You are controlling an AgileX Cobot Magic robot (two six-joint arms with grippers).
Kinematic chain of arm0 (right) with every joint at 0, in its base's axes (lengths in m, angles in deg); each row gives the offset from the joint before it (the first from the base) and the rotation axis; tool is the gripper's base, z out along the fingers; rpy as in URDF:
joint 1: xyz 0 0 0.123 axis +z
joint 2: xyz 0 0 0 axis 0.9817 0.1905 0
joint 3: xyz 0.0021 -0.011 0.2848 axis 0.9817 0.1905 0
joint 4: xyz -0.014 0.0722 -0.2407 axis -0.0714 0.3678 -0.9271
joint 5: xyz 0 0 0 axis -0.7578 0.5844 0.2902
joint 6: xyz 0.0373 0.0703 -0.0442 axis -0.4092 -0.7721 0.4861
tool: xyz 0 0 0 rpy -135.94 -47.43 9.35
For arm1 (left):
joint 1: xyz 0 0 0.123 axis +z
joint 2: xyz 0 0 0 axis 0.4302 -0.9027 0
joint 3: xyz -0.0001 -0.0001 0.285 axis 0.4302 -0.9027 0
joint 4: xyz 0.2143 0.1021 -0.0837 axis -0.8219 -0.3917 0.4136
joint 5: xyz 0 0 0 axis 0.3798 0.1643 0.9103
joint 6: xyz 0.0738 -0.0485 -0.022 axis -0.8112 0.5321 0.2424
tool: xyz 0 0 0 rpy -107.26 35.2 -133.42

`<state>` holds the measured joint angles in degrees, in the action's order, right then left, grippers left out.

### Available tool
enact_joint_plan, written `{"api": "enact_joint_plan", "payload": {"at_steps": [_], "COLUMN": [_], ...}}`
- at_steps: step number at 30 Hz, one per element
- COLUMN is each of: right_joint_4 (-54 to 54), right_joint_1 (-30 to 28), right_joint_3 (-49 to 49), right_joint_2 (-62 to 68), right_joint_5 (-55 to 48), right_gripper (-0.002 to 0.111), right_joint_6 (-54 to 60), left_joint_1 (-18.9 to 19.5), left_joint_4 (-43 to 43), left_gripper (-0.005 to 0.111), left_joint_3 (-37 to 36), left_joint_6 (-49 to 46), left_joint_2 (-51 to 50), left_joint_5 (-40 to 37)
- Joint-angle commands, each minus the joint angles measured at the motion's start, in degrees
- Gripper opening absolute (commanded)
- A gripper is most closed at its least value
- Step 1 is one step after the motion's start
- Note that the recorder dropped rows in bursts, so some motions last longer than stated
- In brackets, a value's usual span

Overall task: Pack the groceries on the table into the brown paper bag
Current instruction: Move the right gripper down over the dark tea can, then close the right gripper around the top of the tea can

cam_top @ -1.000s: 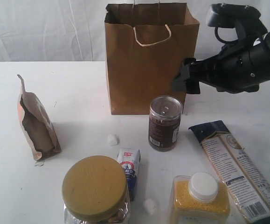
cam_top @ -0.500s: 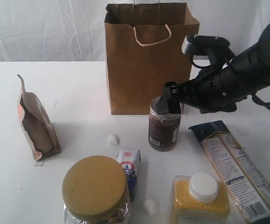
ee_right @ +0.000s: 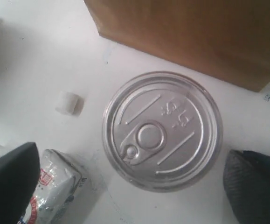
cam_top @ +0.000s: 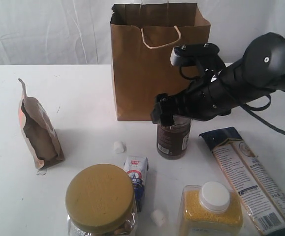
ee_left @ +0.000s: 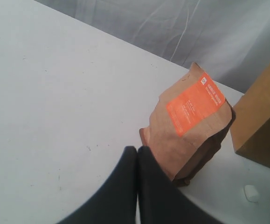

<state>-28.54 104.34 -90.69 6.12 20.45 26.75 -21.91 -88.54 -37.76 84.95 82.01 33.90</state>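
Note:
The brown paper bag [cam_top: 157,64] stands upright at the back of the table [cam_top: 83,98]. In front of it is a dark pull-tab can [cam_top: 173,140]. My right gripper [cam_top: 174,110] hovers open just above it, its two fingers spread either side of the silver lid [ee_right: 162,129], touching nothing. Out of the exterior view, my left gripper [ee_left: 137,150] is shut and empty, its tips high above the table and well short of the brown pouch [ee_left: 190,126], which stands at the table's left [cam_top: 38,130].
Near the front lie a gold-lidded jar [cam_top: 101,199], a small blue-white carton [cam_top: 137,179], a white-capped yellow-grain jar [cam_top: 211,209] and a long noodle pack [cam_top: 253,177]. Two white marshmallows [cam_top: 118,146] [cam_top: 157,217] sit loose among them.
My right arm has swung left and down from beside the bag to over the can, its jaws staying open. Nothing on the table has moved.

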Motion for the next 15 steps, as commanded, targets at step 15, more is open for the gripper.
{"api": "enact_joint_plan", "payload": {"at_steps": [15], "right_joint_4": [-4.57], "right_joint_1": [0.47], "right_joint_3": [0.18], "right_joint_2": [5.36], "right_joint_5": [7.25], "right_gripper": [0.105], "right_joint_6": [0.80], "left_joint_1": [-0.28], "left_joint_4": [0.67], "left_gripper": [0.000], "left_joint_3": [0.45], "left_joint_6": [-0.22], "left_joint_2": [0.18], "left_joint_5": [-0.44]}}
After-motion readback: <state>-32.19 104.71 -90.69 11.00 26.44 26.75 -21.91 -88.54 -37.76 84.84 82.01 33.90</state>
